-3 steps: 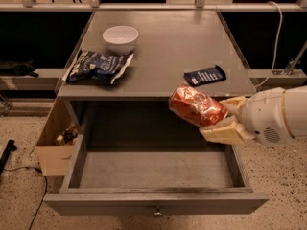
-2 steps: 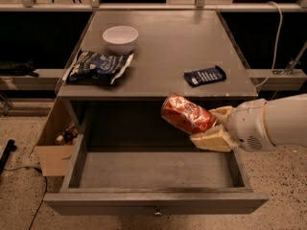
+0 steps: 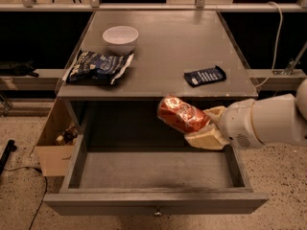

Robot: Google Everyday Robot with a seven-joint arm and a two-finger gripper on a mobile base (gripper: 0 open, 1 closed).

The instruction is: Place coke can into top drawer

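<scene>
The coke can (image 3: 181, 114) is an orange-red shiny can lying tilted in my gripper (image 3: 205, 126), which is shut on it. The gripper reaches in from the right on a white arm and holds the can in the air over the right half of the open top drawer (image 3: 153, 169). The drawer is pulled out towards the camera, with a small round knob (image 3: 156, 213) on its front panel. The can does not touch the drawer floor.
On the cabinet top (image 3: 168, 47) sit a white bowl (image 3: 120, 36), a dark blue crinkled chip bag (image 3: 98, 66) and a flat dark blue bar wrapper (image 3: 205, 75). A cardboard box (image 3: 53, 145) stands on the floor at the left of the cabinet.
My gripper has moved left and a little down with the can, from beside the drawer's right edge to over the drawer's inside.
</scene>
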